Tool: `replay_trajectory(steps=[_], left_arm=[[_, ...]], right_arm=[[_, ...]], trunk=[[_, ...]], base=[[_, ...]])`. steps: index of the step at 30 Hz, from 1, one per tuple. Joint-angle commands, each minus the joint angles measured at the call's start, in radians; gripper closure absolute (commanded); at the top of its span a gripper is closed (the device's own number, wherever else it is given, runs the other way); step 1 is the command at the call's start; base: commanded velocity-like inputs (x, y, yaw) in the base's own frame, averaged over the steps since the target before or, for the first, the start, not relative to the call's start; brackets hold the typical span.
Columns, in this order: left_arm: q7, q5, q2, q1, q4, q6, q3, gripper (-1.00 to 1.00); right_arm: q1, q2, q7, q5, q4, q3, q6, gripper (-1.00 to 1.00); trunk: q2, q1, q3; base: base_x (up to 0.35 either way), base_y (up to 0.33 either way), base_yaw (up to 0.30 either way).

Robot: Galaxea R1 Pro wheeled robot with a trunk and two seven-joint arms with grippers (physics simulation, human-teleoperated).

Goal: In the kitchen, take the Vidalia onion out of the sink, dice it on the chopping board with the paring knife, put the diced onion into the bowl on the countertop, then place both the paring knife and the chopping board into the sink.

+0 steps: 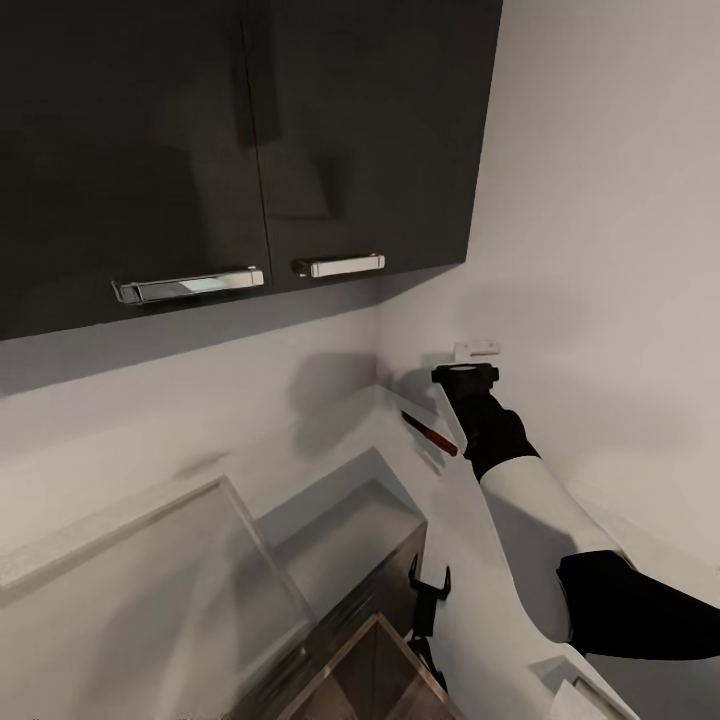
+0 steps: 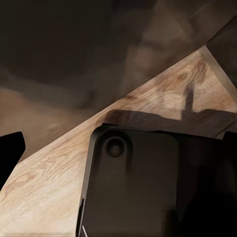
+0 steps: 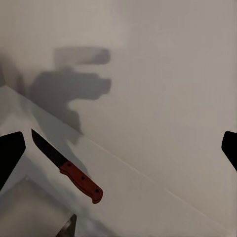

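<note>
The paring knife [image 1: 431,434] lies on the tabletop [image 1: 330,450] at centre-right of the head frame, just beside the right claw [image 1: 466,374]. In the right wrist view the knife [image 3: 67,167] sits lower left; both claw fingertips [image 3: 10,153] stand wide apart, holding nothing. The left claw [image 1: 430,600] appears low-centre, spread open, empty.

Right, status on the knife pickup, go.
Right gripper open, empty, hovering short of the small red-handled, dark-bladed paring knife. Knife flat on the glossy grey countertop by the wall, untouched. Left gripper low and empty. Nothing between gripper and knife.
</note>
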Motion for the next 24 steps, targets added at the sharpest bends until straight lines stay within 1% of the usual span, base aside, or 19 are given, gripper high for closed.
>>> replay_trajectory(steps=[1, 13, 18, 20, 24], left_arm=[[-0.01, 0.011, 0.0, 0.0, -0.001, 0.0, 0.001, -1.0], [-0.01, 0.01, 0.0, 0.0, 0.009, 0.0, 0.001, -1.0], [-0.009, 0.01, 0.0, 0.0, 0.018, -0.001, 0.001, -1.0], [-0.009, 0.009, 0.0, 0.0, 0.019, -0.001, 0.001, -1.0], [-0.009, 0.009, 0.0, 0.0, 0.019, -0.001, 0.001, -1.0]], right_arm=[[-0.001, 0.0, 0.0, 0.008, 0.0, 0.002, 0.009, -1.0], [-0.001, -0.002, -0.003, 0.01, -0.001, 0.0, 0.009, -1.0], [-0.001, -0.012, -0.002, 0.013, 0.004, -0.001, 0.007, -1.0], [-0.001, -0.017, -0.002, 0.013, 0.02, -0.001, -0.008, -1.0], [-0.001, -0.018, -0.002, 0.012, 0.054, -0.001, -0.063, -1.0]], trunk=[[-0.002, 0.001, -0.002], [-0.002, 0.001, -0.002], [-0.002, 0.001, -0.002], [-0.002, 0.001, -0.002], [-0.002, 0.001, -0.002]], base=[[0.0, 0.0, 0.0], [0.0, 0.0, 0.0], [0.0, 0.0, 0.0], [0.0, 0.0, 0.0], [0.0, 0.0, 0.0]])
